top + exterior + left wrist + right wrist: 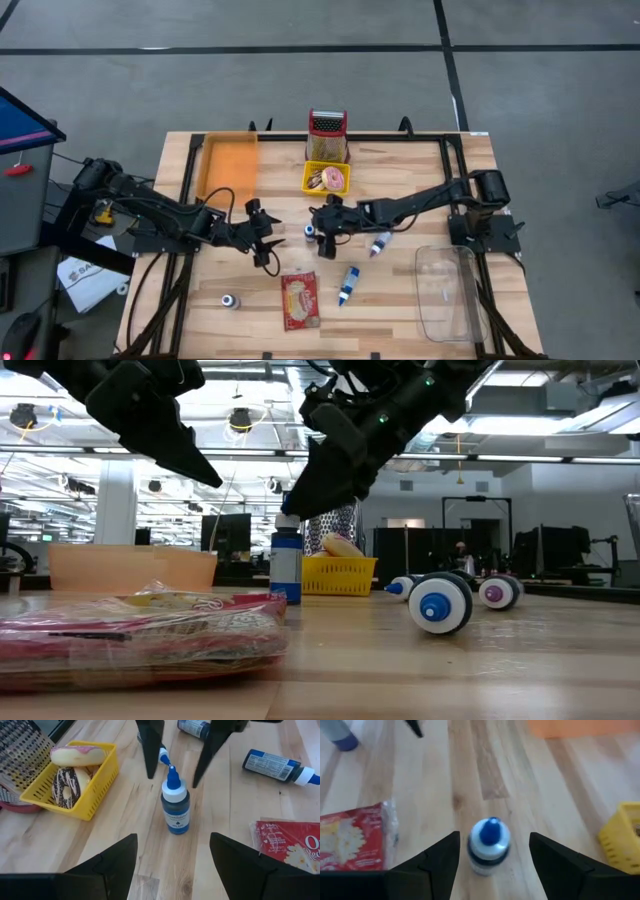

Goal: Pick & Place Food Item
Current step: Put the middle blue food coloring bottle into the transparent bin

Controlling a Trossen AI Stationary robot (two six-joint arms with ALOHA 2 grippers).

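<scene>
From above I see the right end effector (318,224) and left end effector (266,232) facing each other across the surface (400,310), both spread. At table height, the upright blue bottle (286,565) stands under the right one. Through the right wrist, it sits between my open fingers (427,865). I judge the approach done; next, close gently.

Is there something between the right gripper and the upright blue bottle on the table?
Nothing visible. The right gripper hangs with open fingers just above the small upright blue bottle with white collar, one finger on each side. The left gripper faces it from the other side, apart, also open.
</scene>
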